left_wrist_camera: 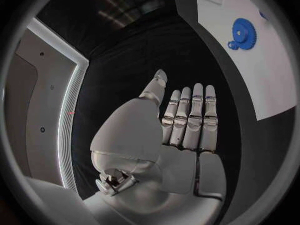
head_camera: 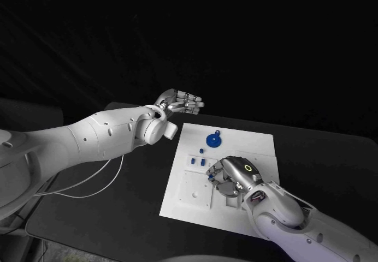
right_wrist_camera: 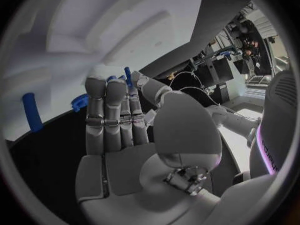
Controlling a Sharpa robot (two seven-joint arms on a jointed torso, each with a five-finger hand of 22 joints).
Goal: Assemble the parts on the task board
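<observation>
The white task board [head_camera: 252,143] lies in the middle of the black table. A blue gear [head_camera: 212,141] [left_wrist_camera: 244,33] lies flat near its far edge, with small blue pegs [head_camera: 198,161] just nearer on the board. My right hand [head_camera: 234,176] is low over the board's middle, above its recessed slots. A small blue peg [right_wrist_camera: 128,76] sticks up between its thumb and fingertips, pinched there. Beside that hand lie another blue peg [right_wrist_camera: 32,111] and a small blue piece [right_wrist_camera: 80,102]. My left hand [head_camera: 180,103] [left_wrist_camera: 185,120] hovers off the board's far left corner, fingers straight and holding nothing.
A thin white cable [head_camera: 94,180] loops over the table under my left arm. Bare black table [head_camera: 331,158] surrounds the board on the right and at the front left.
</observation>
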